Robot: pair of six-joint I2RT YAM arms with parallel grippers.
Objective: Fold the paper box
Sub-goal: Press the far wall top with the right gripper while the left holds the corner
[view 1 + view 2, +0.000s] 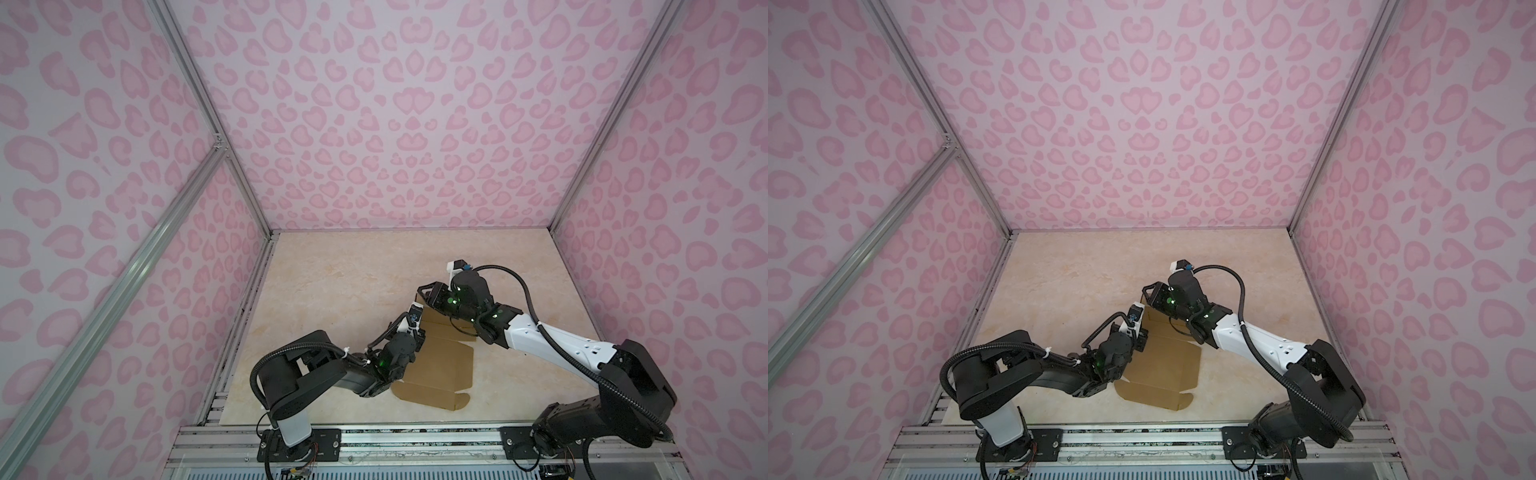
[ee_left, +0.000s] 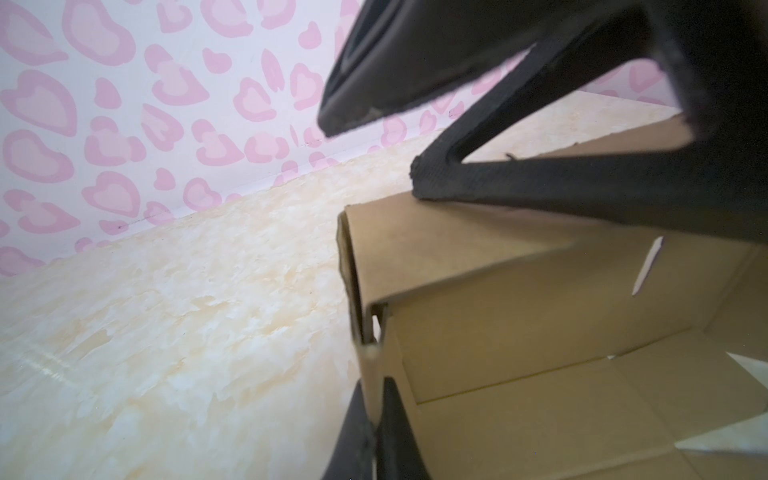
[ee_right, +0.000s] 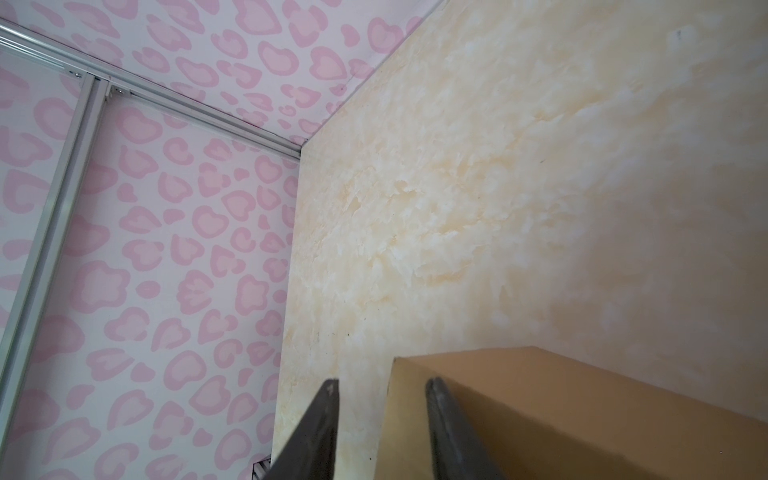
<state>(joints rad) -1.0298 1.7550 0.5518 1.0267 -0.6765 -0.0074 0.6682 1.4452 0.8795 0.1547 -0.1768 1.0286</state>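
The paper box (image 1: 446, 365) (image 1: 1169, 374) is a brown cardboard sheet lying partly folded on the table, with its far wall raised and the near flaps flat. My left gripper (image 1: 419, 334) (image 1: 1144, 334) (image 2: 373, 382) is shut on the raised side wall of the box (image 2: 540, 311) at its left corner. My right gripper (image 1: 423, 291) (image 1: 1148, 293) (image 3: 382, 384) is open at the far left corner. It straddles the end of the folded wall (image 3: 582, 407), one finger (image 2: 540, 187) resting on the wall's top, the other out over the table.
The beige marble-patterned table (image 1: 353, 282) is walled in by pink patterned panels on three sides. An aluminium rail (image 1: 415, 436) with both arm bases runs along the front edge. Bare tabletop lies behind and to the left of the box.
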